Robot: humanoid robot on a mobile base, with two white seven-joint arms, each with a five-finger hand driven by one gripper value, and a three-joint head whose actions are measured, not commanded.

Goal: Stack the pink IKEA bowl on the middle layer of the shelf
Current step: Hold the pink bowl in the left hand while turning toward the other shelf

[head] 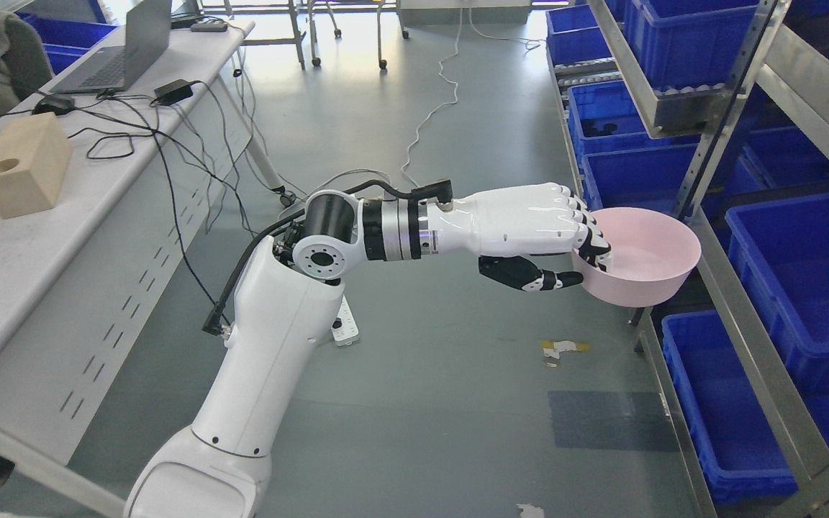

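A pink bowl [645,260] is held in the air at the front edge of the metal shelf [717,288] on the right. My left hand [578,257] is shut on the bowl's near rim, fingers over the rim and thumb under the wall. The arm reaches across from the lower left. The bowl is upright and empty. It hangs just in front of the shelf's middle level, over the shelf's front rail.
Blue bins [810,280] fill the shelf levels on the right. A white table [40,237] on the left holds a wooden block [24,164], a laptop [116,57] and cables. A power strip [346,324] and cables lie on the floor.
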